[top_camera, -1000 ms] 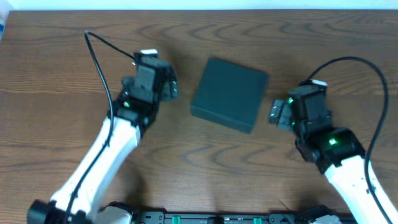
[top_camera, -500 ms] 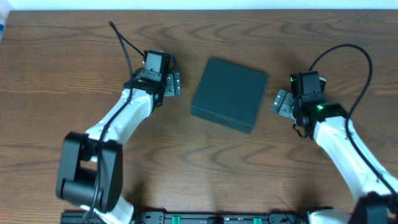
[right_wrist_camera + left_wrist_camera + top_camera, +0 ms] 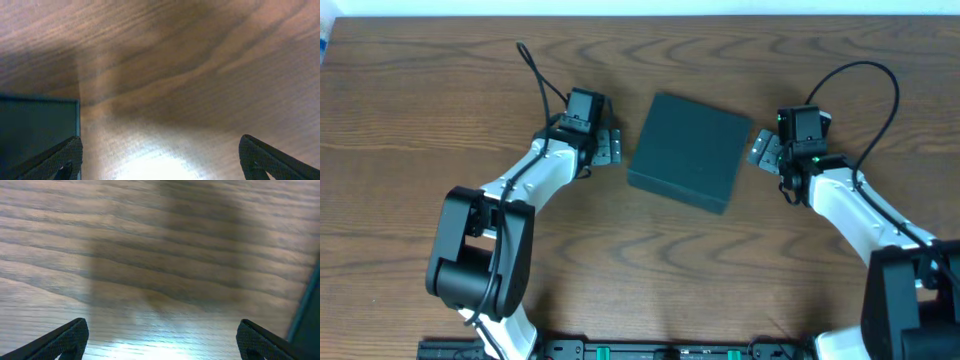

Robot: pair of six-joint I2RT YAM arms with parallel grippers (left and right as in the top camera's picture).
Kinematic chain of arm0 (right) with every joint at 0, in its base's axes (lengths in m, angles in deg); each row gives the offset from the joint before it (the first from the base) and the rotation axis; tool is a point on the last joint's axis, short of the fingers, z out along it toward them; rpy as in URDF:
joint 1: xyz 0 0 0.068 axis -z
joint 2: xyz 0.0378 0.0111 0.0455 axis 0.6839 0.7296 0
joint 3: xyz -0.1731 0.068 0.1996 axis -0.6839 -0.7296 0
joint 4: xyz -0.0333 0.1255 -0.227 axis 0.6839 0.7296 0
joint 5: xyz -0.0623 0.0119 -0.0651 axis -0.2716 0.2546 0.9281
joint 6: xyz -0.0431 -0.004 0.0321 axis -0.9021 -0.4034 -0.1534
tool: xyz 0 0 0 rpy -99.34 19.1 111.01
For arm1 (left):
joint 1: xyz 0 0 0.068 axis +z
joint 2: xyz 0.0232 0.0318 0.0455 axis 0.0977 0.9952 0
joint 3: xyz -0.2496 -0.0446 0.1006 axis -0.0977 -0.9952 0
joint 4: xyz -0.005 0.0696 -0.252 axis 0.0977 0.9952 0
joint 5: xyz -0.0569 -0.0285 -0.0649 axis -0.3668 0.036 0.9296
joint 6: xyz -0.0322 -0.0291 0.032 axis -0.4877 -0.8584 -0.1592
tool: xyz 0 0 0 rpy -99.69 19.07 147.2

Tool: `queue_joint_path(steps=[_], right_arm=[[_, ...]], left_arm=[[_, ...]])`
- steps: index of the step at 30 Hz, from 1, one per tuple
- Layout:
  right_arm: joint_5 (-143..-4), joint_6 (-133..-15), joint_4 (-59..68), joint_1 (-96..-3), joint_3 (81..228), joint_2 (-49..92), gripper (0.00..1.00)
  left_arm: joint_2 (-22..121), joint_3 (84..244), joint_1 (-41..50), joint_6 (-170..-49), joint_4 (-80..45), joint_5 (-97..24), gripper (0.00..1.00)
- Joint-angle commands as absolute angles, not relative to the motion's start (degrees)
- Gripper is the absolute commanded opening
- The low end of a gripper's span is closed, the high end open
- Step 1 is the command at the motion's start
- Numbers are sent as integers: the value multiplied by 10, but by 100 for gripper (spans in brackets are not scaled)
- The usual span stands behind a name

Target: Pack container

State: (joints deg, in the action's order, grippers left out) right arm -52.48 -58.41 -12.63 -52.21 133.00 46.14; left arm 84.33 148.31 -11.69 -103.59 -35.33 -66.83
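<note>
1. Left gripper (image 3: 608, 147) hovers with jaws wide apart, holding nothing, just beside the closed container (image 3: 688, 150) at mid-table.
2. Right gripper (image 3: 763, 150), likewise spread and empty, flanks its opposite side above the wooden table (image 3: 410, 120).

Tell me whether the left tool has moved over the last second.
Yes. In the overhead view the left tool has shifted right, narrowing its gap to the container, which has stayed put.
</note>
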Motion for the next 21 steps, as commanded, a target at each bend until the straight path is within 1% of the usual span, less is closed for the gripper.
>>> queue_joint_path(steps=[1, 5, 10, 15, 21], right_arm=[[-522, -576, -144, -513, 1331, 485, 99], [-524, -576, -164, -513, 1331, 510, 99], [-524, -576, -181, -513, 1331, 525, 99], [-527, -576, -207, -513, 1331, 525, 99], [-553, -576, -214, -513, 1331, 525, 99]], left_arm=[[851, 1494, -140, -1043, -351, -661, 96], [851, 1494, -168, -1047, -342, -663, 96], [851, 1494, -188, -1089, -305, -665, 95], [851, 1494, -189, -1164, -249, -677, 95], [841, 1494, -189, -1176, -225, -681, 95]])
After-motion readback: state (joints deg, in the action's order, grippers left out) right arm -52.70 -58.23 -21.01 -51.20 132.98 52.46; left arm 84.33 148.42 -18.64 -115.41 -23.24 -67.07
